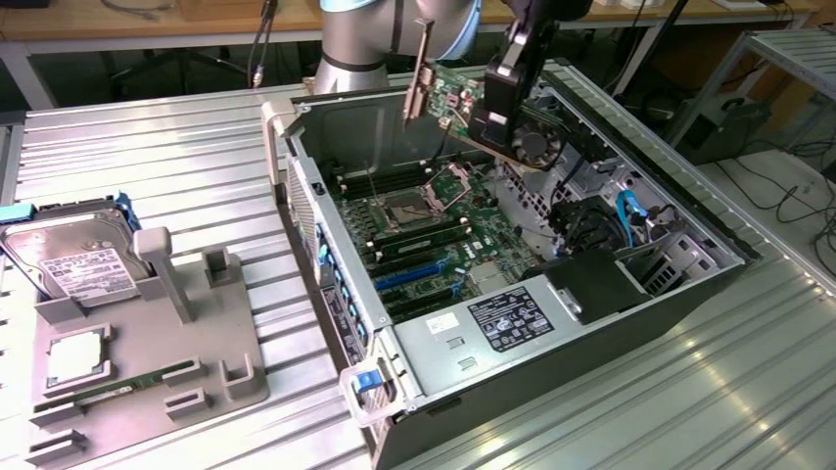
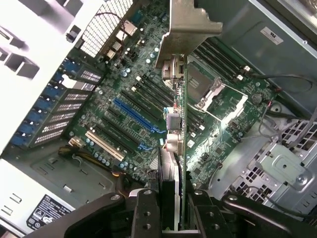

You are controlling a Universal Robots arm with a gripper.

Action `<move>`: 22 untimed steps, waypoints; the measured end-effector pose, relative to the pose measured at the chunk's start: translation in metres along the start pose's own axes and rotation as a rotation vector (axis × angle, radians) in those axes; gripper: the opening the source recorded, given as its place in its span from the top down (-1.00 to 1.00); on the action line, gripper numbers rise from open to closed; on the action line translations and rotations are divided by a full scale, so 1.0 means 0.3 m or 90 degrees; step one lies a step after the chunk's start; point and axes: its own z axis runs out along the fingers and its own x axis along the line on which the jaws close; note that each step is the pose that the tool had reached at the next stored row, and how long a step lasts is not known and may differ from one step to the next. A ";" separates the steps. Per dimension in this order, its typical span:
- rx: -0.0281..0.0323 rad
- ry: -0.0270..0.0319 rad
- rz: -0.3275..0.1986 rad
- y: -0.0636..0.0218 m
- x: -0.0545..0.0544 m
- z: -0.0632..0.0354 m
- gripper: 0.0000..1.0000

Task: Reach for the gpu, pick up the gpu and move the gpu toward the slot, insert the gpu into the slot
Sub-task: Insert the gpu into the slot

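One gripper (image 1: 507, 125), its fingers (image 2: 146, 214) clamped on the gpu (image 1: 451, 98), holds the card in the air above the open computer case (image 1: 298, 186). Card tilted, clear of the motherboard (image 2: 223, 124) inside the case; silver bracket (image 2: 190, 29) at the end farthest from the gripper.

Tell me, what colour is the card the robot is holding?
The gpu is green, clearest in the exterior view.

Your exterior view looks down over the computer case (image 1: 588, 392); your wrist view sits close above the same motherboard (image 2: 148, 94).
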 end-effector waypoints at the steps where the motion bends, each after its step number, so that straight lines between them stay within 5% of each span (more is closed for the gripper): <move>1: 0.0000 -0.0003 -0.006 0.000 0.000 0.000 0.45; 22: -0.0001 -0.0054 -0.156 0.000 0.000 0.000 0.45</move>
